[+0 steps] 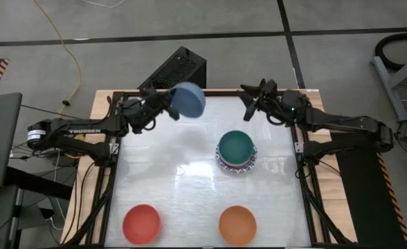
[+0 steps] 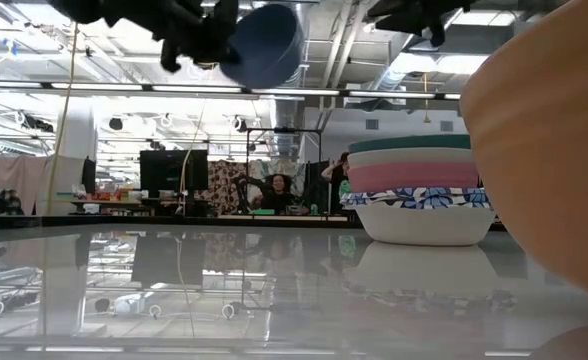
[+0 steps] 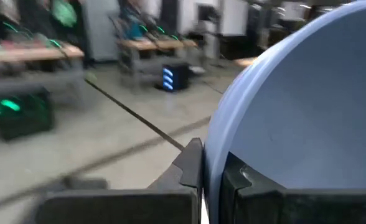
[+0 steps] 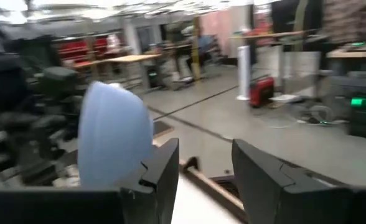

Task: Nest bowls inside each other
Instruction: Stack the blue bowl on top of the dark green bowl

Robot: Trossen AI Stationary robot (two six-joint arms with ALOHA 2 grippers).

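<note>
- The left claw (image 1: 167,105) pinches the rim of a plain blue round bowl (image 1: 189,101), holding it tipped on edge in the air above the far end of the glossy white counter (image 1: 169,180).
- The right claw (image 1: 250,104), fingers spread and empty, hangs at the far right corner of the counter, facing the blue bowl across a clear gap.
- The stack of nested bowls (image 1: 236,152) sits right of the counter's middle, a teal-green bowl uppermost inside a white bowl with a blue-and-white patterned outside.
- The relation that matters: the stack lies toward the near side and to the right of the held bowl, and closer to the right arm than to the left, so the carrying arm would probably have to reach across and level the bowl before lowering it.
- A plain red round bowl (image 1: 142,223) and a plain orange round bowl (image 1: 237,225) stand well apart at the near edge, not yet nested.
- The low view alone shows the stack's layers: green over cream over pink, all in the patterned bowl (image 2: 426,212).
- The left wrist view alone shows the grip, dark fingers (image 3: 192,165) pressed on either side of the blue rim.
- The overhead view alone shows all the loose bowls at once.
</note>
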